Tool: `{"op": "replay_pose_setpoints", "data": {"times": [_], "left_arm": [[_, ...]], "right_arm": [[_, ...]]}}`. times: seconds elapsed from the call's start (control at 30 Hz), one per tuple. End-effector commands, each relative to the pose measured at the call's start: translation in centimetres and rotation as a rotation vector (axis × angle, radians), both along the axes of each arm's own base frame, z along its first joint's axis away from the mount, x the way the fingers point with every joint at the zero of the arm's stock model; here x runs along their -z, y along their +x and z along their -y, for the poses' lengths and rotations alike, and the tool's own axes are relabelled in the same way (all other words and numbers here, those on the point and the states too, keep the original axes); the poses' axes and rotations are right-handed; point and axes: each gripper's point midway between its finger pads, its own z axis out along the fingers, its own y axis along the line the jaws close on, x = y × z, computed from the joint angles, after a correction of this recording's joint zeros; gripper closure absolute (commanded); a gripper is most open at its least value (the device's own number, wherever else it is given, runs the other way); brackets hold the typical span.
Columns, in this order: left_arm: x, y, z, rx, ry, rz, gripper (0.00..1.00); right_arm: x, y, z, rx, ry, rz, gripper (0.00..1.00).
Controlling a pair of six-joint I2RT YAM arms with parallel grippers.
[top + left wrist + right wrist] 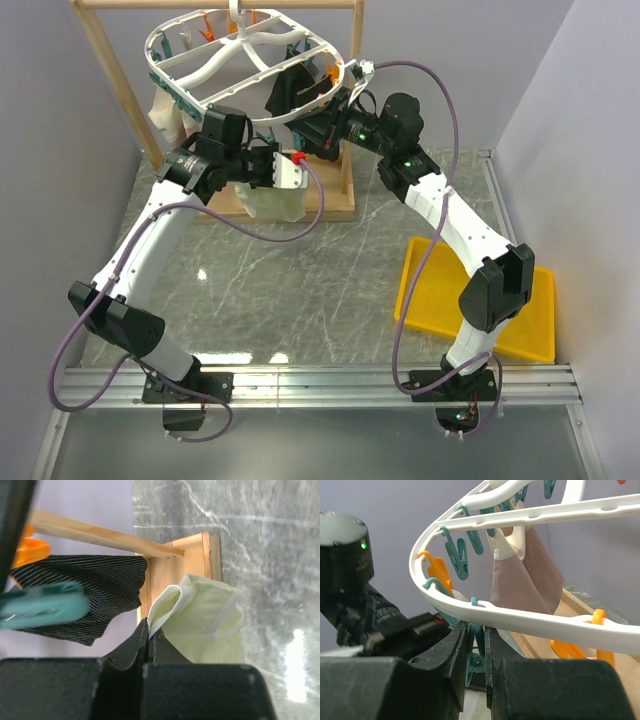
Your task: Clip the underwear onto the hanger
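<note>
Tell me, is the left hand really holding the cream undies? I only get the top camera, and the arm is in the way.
Observer: Yes. In the left wrist view the left hand is pinched shut on the white-trimmed edge of the underwear, and the rest of the fabric hangs past its fingers.
Operator: And the other one, up top? What is it doing?
Observer: In the right wrist view the right hand sits just under the white rim of the hanger, closed on a teal clip that dangles from that rim.
</note>
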Motion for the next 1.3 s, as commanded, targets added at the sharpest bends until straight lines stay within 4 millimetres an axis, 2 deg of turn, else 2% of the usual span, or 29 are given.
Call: {"op": "replay_pose_setpoints", "data": {"times": [0.0, 0.17, 0.23, 0.27, 0.3, 0.43, 0.57, 0.9, 1.27], "left_arm": [[-2.1, -1.2, 0.4, -0.005, -0.097, -0.074, 1.00], [-2.2, -1.3, 0.3, -0.034, -0.115, -0.113, 1.00], [-2.3, -1.0, 0.2, -0.080, -0.132, -0.150, 1.00], [-1.6, -0.7, 0.1, -0.106, -0.127, -0.192, 1.00], [-2.5, -0.4, 0.0, -0.149, -0.153, -0.212, 1.00], [-2.6, 0.3, -0.4, -0.267, -0.185, -0.309, 1.00], [-2.3, 0.0, -0.7, -0.327, -0.211, -0.358, 1.00], [-2.6, 0.1, -0.9, -0.365, -0.234, -0.330, 1.00], [-4.3, 1.1, -1.1, -0.410, -0.306, -0.285, 1.00]], "right_arm": [[-1.5, -1.7, 0.7, -0.019, -0.006, 0.032, 1.00], [-1.5, -1.7, 0.9, -0.012, -0.011, 0.041, 1.00], [-1.5, -1.7, 0.9, -0.009, -0.010, 0.041, 1.00], [-1.5, -1.8, 0.8, -0.009, -0.008, 0.040, 1.00], [-1.5, -1.7, 0.9, -0.006, -0.007, 0.041, 1.00], [-1.6, -1.4, 0.9, 0.007, -0.002, 0.040, 1.00], [-1.6, -1.4, 0.9, 0.006, 0.001, 0.037, 1.00], [-1.2, -1.8, 0.7, -0.011, -0.002, 0.036, 1.00], [-1.0, -1.8, 0.5, -0.001, -0.003, 0.038, 1.00]]}}
